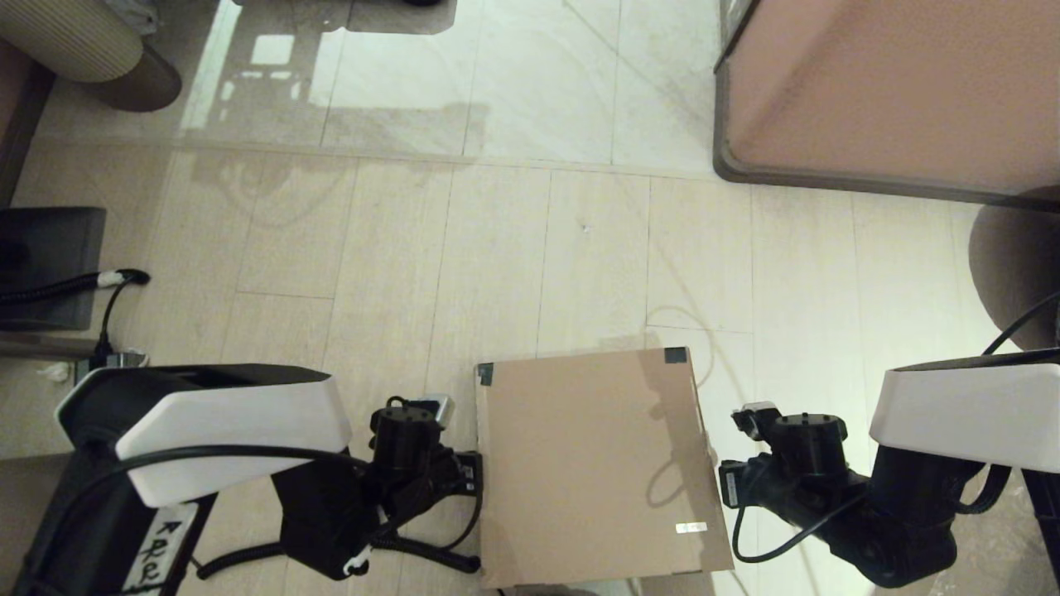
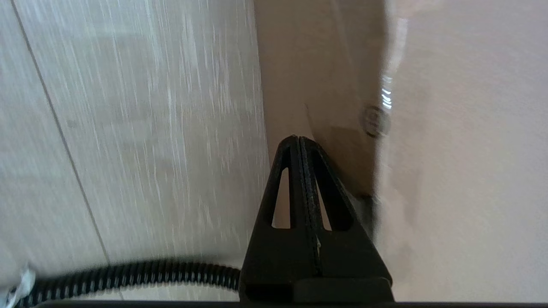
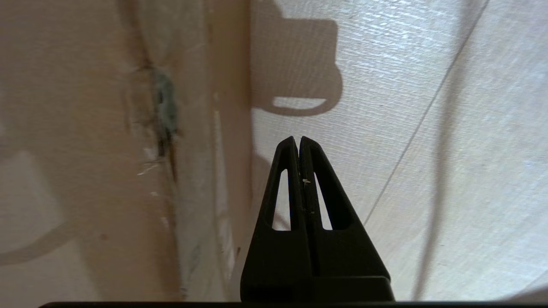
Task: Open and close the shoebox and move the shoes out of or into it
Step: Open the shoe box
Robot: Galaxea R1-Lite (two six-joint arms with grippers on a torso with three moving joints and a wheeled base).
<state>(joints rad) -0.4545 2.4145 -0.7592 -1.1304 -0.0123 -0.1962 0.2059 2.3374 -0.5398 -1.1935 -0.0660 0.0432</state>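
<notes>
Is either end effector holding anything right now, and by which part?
Nothing is held. Both the left end effector and right end effector are shut empty, one beside each side of the closed shoebox.

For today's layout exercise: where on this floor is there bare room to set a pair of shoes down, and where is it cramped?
Free: the wide floor beyond the shoebox, bordered by the furniture block and the cable. Crowded: both flanks of the box, with the left end effector and right end effector, each shut, close alongside.

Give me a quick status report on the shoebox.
Left gripper shut, at shoebox's left side. Right gripper shut, at its right side. Lid down, shoes not visible. Nothing in the way.
</notes>
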